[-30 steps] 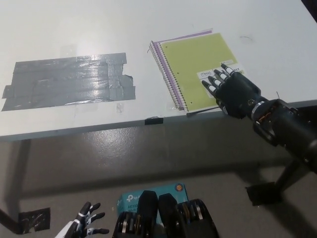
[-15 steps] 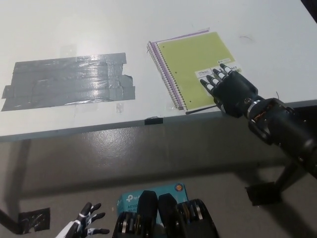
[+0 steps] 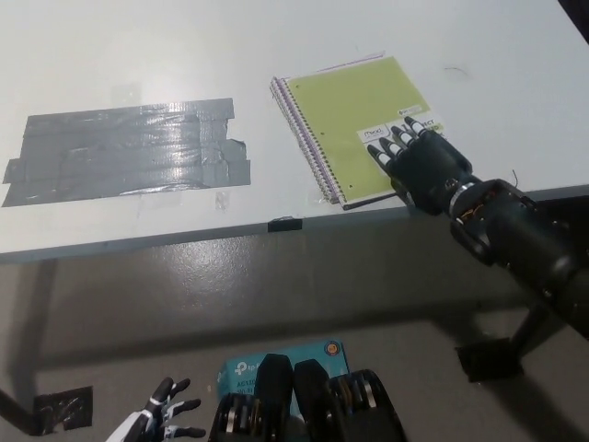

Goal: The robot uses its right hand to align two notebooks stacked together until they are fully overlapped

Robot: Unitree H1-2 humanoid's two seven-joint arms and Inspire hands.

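A lime-green spiral notebook (image 3: 354,115) lies on the white table (image 3: 184,55), on top of a purple notebook (image 3: 287,101) of which only thin strips show along the left and top edges. My black right hand (image 3: 419,161) rests flat on the green cover's near right corner, fingers spread and pointing away from me, holding nothing. Low at the picture's bottom left, below the table, hangs my white left hand (image 3: 156,419) with its fingers apart.
A large patch of grey tape (image 3: 124,152) covers the table's left part. A small black tape piece (image 3: 285,224) marks the table's front edge. A teal box (image 3: 276,364) lies on the floor below. A black table foot (image 3: 492,359) stands at the lower right.
My right hand has pushed the green notebook left and slightly up across the table. Less of the purple notebook shows at the top edge now. The left hand stays put.
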